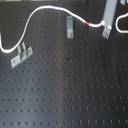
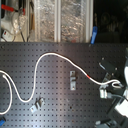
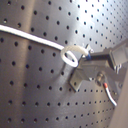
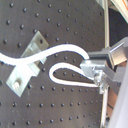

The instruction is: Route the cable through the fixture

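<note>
Cable (image 1: 50,10) is lying across the black pegboard surface (image 1: 65,85), running mostly along the first exterior view's left-right line, arching up mid-span. Its red band (image 1: 89,23) is sitting beside the far clip (image 1: 107,31). The hand (image 4: 97,70) is pinching the cable near its looped end, fingers closed on it. I'd judge feeding works best keeping the cord low and in line with the middle clip (image 1: 69,27), avoiding snags. Another clip (image 1: 21,55) is waiting further along.

Cable (image 1: 50,10) on pegboard (image 1: 65,85), crossing above clip (image 1: 69,27).
</note>
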Robot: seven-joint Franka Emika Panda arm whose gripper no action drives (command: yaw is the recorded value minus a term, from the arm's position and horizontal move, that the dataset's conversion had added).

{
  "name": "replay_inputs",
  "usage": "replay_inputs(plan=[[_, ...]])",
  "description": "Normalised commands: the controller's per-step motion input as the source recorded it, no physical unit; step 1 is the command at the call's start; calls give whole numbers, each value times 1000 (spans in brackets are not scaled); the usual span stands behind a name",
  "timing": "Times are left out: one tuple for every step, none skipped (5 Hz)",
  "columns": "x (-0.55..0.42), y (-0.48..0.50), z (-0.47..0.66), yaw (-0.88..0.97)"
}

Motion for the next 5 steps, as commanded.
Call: replay_inputs(plan=[[-329, 40, 5, 511], [-116, 7, -26, 283], [-545, -312, 14, 263], [-416, -193, -213, 157], [-362, 33, -307, 20]])
